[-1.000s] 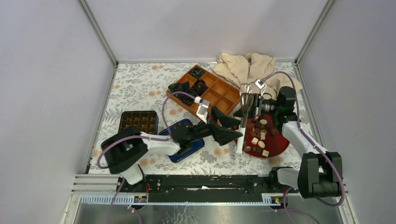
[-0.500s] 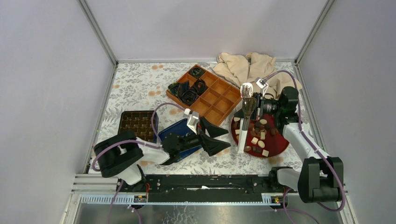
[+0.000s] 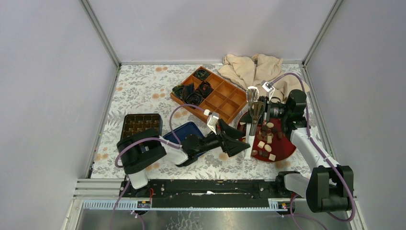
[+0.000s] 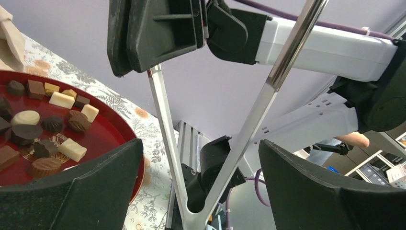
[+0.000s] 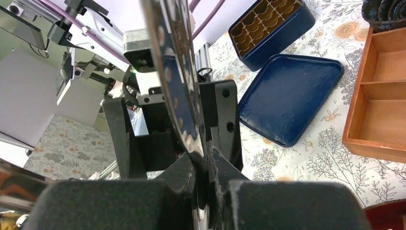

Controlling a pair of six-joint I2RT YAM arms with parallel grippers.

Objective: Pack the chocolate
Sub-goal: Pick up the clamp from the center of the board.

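A floral-patterned tabletop (image 3: pixel 143 86) carries everything. At its far right lies a crumpled beige cloth (image 3: pixel 251 69). Just left of that sits a wooden tray of square compartments (image 3: pixel 225 98), with crumpled black paper cups (image 3: pixel 194 95) at its far-left end. The round dark-red plate (image 3: pixel 285 148) sits near right. An open blue tin with a brown cell insert (image 3: pixel 141 127) stands at the left, its flat blue lid (image 3: pixel 187 130) beside it.

The right gripper (image 3: pixel 260 115) hangs over the plate's left part, fingers clamped on a pair of silver metal tongs (image 3: pixel 249 139) that stand upright, joined end down at the plate's left edge. The left gripper (image 3: pixel 245 143) reaches in low from the left, fingers wide apart, with the tongs' legs before the gap.

The chocolate (image 3: pixel 261 143), small dark, brown and cream pieces, all lies on the red plate. The tin cells and tray compartments seen from the right wrist hold none.

Packing looks unstarted, the step being to get the tongs ready. Next, the left fingers probably need to close on the tongs' legs squarely without knocking them or the plate.
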